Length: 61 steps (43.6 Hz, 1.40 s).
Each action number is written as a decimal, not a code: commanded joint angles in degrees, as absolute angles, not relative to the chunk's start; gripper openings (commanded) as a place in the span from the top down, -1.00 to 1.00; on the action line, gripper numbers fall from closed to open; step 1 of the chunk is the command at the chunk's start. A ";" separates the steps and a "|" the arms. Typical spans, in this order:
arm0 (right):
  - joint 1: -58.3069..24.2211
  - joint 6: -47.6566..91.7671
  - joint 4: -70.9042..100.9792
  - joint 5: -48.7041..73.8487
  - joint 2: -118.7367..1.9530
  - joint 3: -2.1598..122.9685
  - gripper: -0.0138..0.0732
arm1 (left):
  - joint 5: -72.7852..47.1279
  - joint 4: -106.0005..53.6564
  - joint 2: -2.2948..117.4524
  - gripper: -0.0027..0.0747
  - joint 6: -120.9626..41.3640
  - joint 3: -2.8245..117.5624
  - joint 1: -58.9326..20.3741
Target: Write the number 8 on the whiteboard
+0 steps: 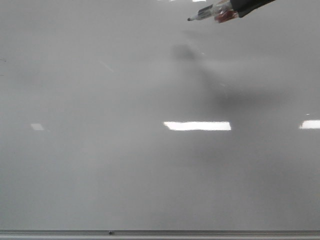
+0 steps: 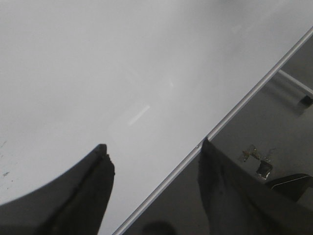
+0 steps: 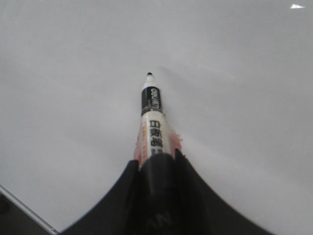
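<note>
We see our left tool [image 2: 154, 161] spread open and holding nothing, straddling the rim [image 2: 244, 100] of the whiteboard [image 1: 100, 165]. Right of it, our right tool [image 3: 156, 161] is clenched on a marker [image 1: 210, 12], whose tip hangs over the whiteboard's far part. No 8 shows on the whiteboard.

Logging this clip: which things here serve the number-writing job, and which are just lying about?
Job: whiteboard, no stroke on it yet; marker shut in the right gripper.
Idle: left gripper, jaws apart, holding nothing, over the board's rim.
</note>
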<state>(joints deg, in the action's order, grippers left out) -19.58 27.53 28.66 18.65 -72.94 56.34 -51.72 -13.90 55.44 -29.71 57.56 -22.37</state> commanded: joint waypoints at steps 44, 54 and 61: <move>-22.67 27.35 26.95 16.43 -82.60 60.36 0.91 | -48.17 -16.44 54.88 -0.07 -29.03 58.92 -22.10; -17.38 27.35 26.95 18.07 -80.77 62.65 0.91 | -48.17 -16.44 54.88 -0.07 -29.03 58.92 -22.10; -19.25 27.48 26.95 20.02 -80.09 64.91 0.91 | -47.22 -16.63 54.88 -0.07 -29.13 58.92 -22.10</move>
<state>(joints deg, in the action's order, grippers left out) -18.63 27.89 26.73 23.79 -82.54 61.90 -51.41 -14.99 55.44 -29.71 57.56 -22.37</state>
